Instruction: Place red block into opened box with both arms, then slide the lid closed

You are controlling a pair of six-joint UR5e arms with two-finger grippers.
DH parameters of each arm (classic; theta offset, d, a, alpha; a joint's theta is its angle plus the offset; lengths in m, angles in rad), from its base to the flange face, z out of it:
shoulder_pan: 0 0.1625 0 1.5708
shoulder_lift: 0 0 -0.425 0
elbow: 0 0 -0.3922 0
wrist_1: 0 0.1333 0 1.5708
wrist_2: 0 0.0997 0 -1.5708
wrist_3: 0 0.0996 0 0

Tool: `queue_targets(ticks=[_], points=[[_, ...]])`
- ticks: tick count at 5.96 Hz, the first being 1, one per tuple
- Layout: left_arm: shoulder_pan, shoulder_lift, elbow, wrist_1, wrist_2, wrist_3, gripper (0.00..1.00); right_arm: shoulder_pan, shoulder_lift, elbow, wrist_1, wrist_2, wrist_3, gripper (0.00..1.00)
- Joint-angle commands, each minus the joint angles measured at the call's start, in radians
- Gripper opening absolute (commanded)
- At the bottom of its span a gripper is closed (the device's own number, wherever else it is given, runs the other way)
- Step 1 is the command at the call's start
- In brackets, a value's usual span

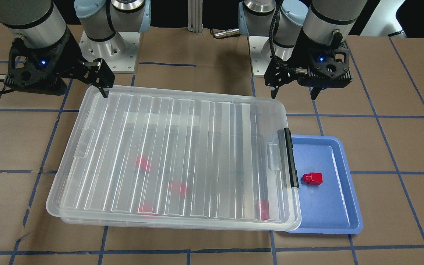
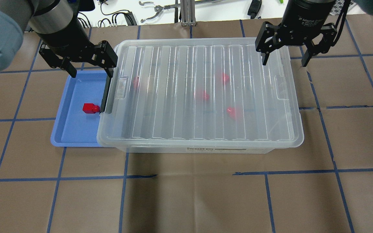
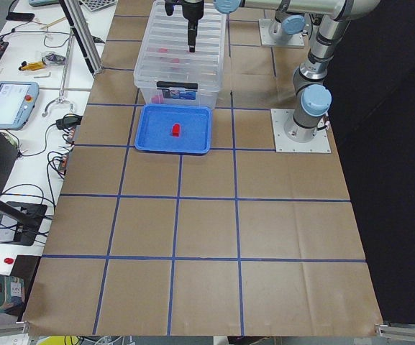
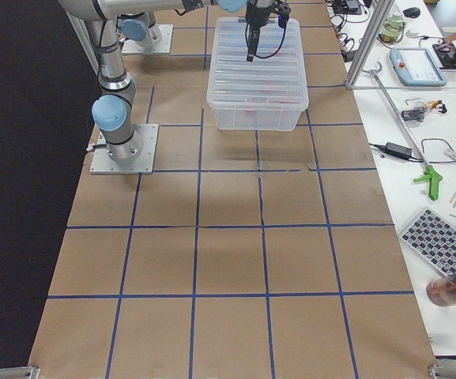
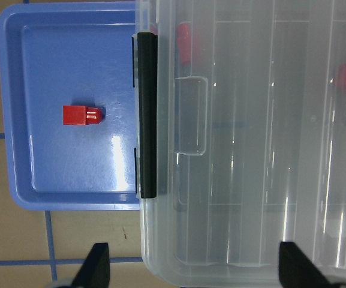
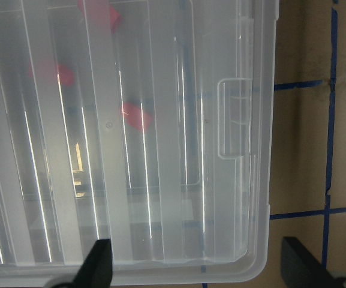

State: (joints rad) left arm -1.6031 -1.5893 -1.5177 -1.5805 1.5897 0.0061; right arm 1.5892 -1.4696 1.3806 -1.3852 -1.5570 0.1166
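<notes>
I see a brown worktop [image 2: 186, 200] gridded with blue tape [image 2: 76, 178]. The lid [image 2: 180, 113] lies on the box [image 2: 160, 149]. The left gripper [image 2: 91, 72] and right gripper [image 2: 284, 62] have their jaws wide.

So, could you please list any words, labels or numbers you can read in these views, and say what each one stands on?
"2F Adaptive Gri...": white print on the body of the right gripper, overhead view; the rest is cut off.
Strip label on the side wall of the box: too blurred to read.
Tablet screen on the side bench: too small to read.
Nothing else is readable.
</notes>
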Motion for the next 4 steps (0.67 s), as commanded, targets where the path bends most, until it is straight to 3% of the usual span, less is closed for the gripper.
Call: queue_targets(ticks=[1, 4], points=[[0.000, -0.001, 0.001, 0.004, -0.004, 0.000, 0.99, 0.000, 0.000, 0.002, 0.000, 0.000, 0.000, 1.00], [0.000, 0.000, -0.001, 0.002, 0.001, 0.000, 0.99, -0.009, 0.009, 0.005, -0.003, -0.003, -0.023, 1.00]])
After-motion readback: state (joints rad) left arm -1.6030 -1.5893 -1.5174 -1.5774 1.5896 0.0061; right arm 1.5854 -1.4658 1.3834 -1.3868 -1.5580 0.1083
